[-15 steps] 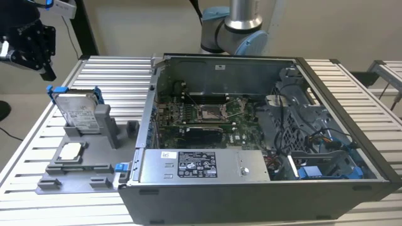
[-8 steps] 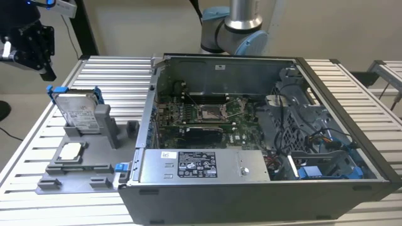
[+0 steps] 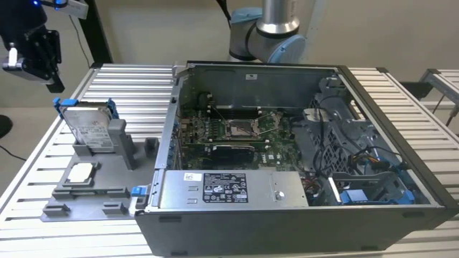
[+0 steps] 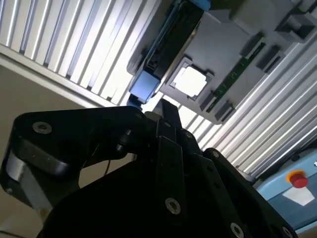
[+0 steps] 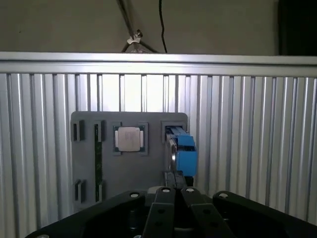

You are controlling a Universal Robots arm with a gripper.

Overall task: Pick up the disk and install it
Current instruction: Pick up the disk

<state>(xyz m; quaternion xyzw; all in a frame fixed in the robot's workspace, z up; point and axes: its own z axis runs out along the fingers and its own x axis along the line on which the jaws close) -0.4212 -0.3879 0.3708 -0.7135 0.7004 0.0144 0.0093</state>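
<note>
The disk (image 3: 90, 129) stands on edge in a slot of the grey holder (image 3: 107, 185), with its label face outward. The end tabs of its blue carrier (image 3: 61, 102) rise above the holder's posts. Standing it this way probably serves the pickup: the top edge and the upper part of both broad faces are bare and reachable from above. In the first wrist view it shows edge-on, which suggests the wrist is lined up along its thin edge.

A small square chip (image 3: 80, 171) lies flat in a recess of the holder, just beside the disk's slot.

The claw (image 3: 51, 75) hangs above the holder, off its far corner toward the exterior view's left. It is well apart from the disk and touches nothing. It is closed.

The holder sits on the slatted bench (image 3: 129, 86). There is bare bench on the holder's exterior-view left and open air over it. On the holder's other side the open computer case (image 3: 401, 215) stands close, its wall rising near the holder's edge, with the power-supply box (image 3: 229, 188) in the nearest corner. Sideways room looks tightest there.
</note>
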